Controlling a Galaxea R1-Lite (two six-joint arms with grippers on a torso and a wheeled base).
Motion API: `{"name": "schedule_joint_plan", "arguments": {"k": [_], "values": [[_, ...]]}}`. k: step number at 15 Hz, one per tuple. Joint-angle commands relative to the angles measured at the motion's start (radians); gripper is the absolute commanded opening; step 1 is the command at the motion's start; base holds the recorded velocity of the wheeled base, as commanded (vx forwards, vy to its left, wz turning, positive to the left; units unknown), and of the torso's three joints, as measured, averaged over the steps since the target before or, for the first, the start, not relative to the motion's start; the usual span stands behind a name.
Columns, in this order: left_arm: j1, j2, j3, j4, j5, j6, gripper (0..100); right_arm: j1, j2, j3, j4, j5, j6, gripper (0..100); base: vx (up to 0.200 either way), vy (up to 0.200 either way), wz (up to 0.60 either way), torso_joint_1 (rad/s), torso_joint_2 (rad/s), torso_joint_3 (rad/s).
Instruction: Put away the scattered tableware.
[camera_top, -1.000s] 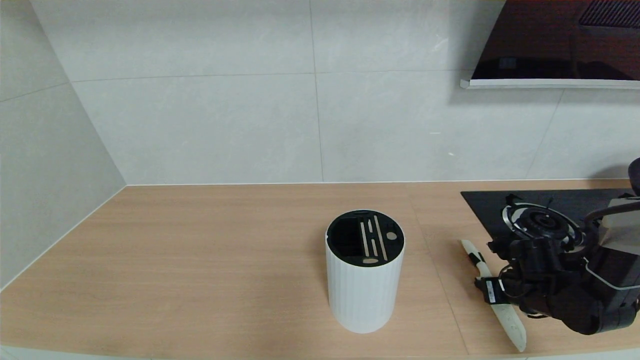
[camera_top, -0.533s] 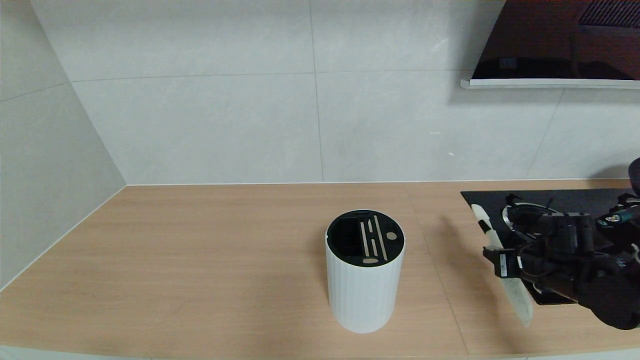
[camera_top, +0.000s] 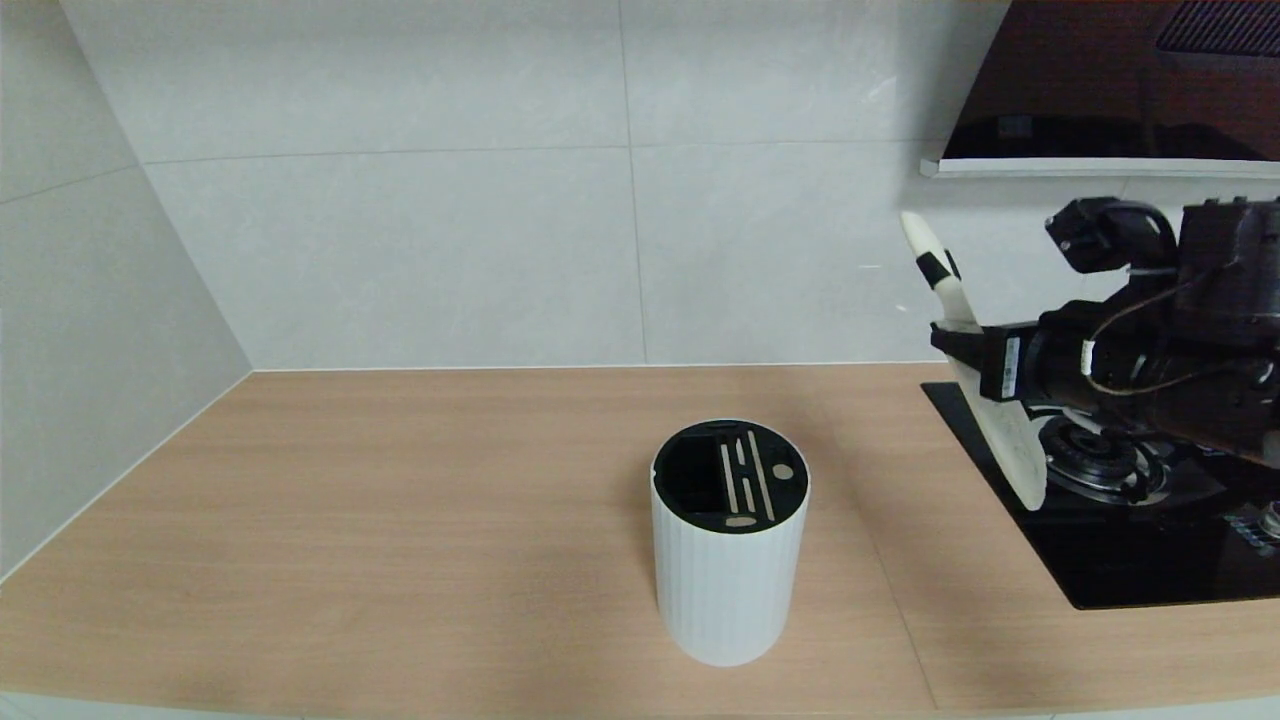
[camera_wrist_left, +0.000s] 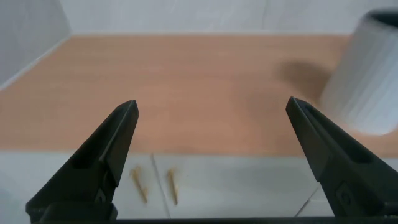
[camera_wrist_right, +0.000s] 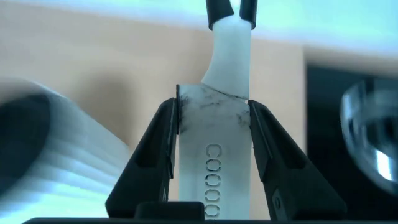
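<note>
A white knife (camera_top: 1010, 445) with a black band on its handle hangs in the air over the left edge of the hob, handle up, blade slanting down. My right gripper (camera_top: 968, 358) is shut on it where blade meets handle; in the right wrist view the fingers (camera_wrist_right: 165, 149) clamp the knife (camera_wrist_right: 214, 155) from both sides. A white ribbed holder (camera_top: 729, 560) with a black slotted top stands upright mid-counter, left of and below the knife, also visible as the holder (camera_wrist_right: 56, 162). My left gripper (camera_wrist_left: 211, 107) is open and holds nothing, near the counter's front edge, with the holder (camera_wrist_left: 367, 81) off to one side.
A black hob (camera_top: 1120, 540) with a gas burner (camera_top: 1100, 455) lies at the counter's right. A dark range hood (camera_top: 1110, 90) hangs above it. The wooden counter (camera_top: 400, 520) has free room left of the holder. Tiled walls close the back and left.
My right gripper has lifted the knife off the counter's front right and carried it up and back. The knife went from lying flat to hanging steeply. The holder has not moved.
</note>
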Motion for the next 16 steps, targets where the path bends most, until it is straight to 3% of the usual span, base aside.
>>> {"name": "schedule_joint_plan", "arguments": {"k": [1, 2, 4, 5, 6, 7, 8, 9, 11, 12, 13, 16], "values": [[-0.011, 0.24, -0.24, 0.086, -0.125, -0.001, 100, 0.092, -0.073, -0.046, 0.012, -0.004, 0.002, 0, 0.0, 0.0, 0.0, 0.0, 0.0, 0.0], [-0.013, 0.328, -0.289, 0.086, -0.161, 0.001, 100, 0.112, -0.073, -0.045, 0.012, -0.013, 0.003, 0, 0.0, 0.0, 0.0, 0.0, 0.0, 0.0], [-0.013, 0.568, -0.457, 0.083, -0.288, 0.001, 100, 0.181, -0.076, -0.041, 0.012, -0.075, 0.005, 0, 0.0, 0.0, 0.0, 0.0, 0.0, 0.0], [-0.013, 0.619, -0.488, 0.083, -0.317, 0.001, 100, 0.2, -0.077, -0.038, 0.012, -0.084, 0.005, 0, 0.0, 0.0, 0.0, 0.0, 0.0, 0.0], [-0.019, 0.743, -0.569, 0.077, -0.377, -0.007, 100, 0.267, -0.08, -0.026, 0.012, -0.102, 0.005, 0, 0.0, 0.0, 0.0, 0.0, 0.0, 0.0], [-0.036, 0.789, -0.592, 0.067, -0.391, -0.021, 100, 0.29, -0.08, -0.023, 0.012, -0.115, 0.007, 0, 0.0, 0.0, 0.0, 0.0, 0.0, 0.0], [-0.129, 0.884, -0.628, 0.006, -0.394, -0.113, 100, 0.344, -0.08, -0.023, 0.011, -0.154, 0.01, 0, 0.0, 0.0, 0.0, 0.0, 0.0, 0.0], [-0.232, 0.944, -0.638, -0.087, -0.394, -0.242, 100, 0.375, -0.08, -0.023, 0.011, -0.179, 0.023, 0, 0.0, 0.0, 0.0, 0.0, 0.0, 0.0], [-0.35, 1.047, -0.638, -0.299, -0.395, -0.467, 100, 0.433, -0.082, -0.02, 0.011, -0.194, 0.042, 0, 0.0, 0.0, 0.0, 0.0, 0.0, 0.0], [-0.369, 1.099, -0.638, -0.377, -0.397, -0.518, 100, 0.451, -0.085, -0.02, 0.011, -0.196, 0.053, 0, 0.0, 0.0, 0.0, 0.0, 0.0, 0.0], [-0.381, 1.173, -0.642, -0.454, -0.409, -0.547, 100, 0.47, -0.082, -0.02, 0.011, -0.194, 0.068, 0, 0.0, 0.0, 0.0, 0.0, 0.0, 0.0], [-0.431, 1.392, -0.686, -0.69, -0.458, -0.556, 100, 0.508, -0.053, -0.018, 0.006, -0.211, 0.076, 0, 0.0, 0.0, 0.0, 0.0, 0.0, 0.0]]}}
